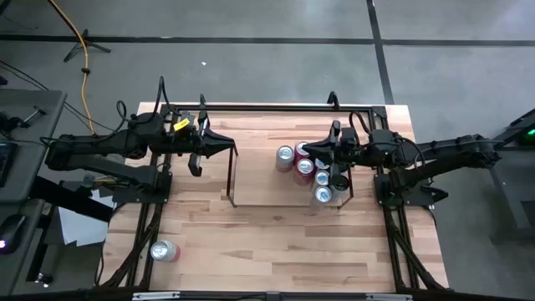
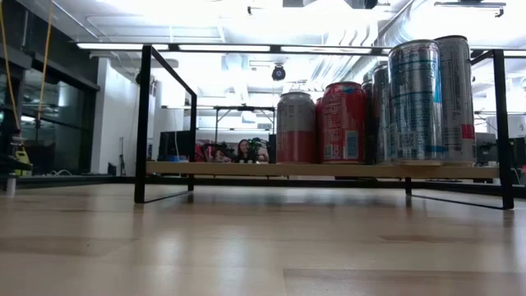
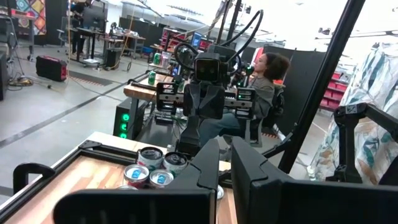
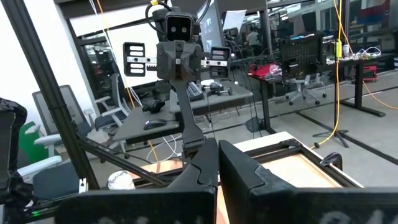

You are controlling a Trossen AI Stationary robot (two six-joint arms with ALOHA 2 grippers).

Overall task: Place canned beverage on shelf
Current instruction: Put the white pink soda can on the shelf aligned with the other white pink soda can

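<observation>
Both hands are empty with fingers pressed together: the left hand (image 1: 227,145) hangs over the shelf's (image 1: 231,171) bare end, the right hand (image 1: 306,150) above the cluster of cans (image 1: 311,171) at the other end. Those cans stand upright, packed close, likely to keep room free for more. One red canned beverage (image 1: 165,251) stands upright on the worktop (image 1: 276,242), well apart, near the left arm's corner, not yet shelved.

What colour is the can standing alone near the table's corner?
The lone aluminium can is red and silver, best seen in the high view.
</observation>
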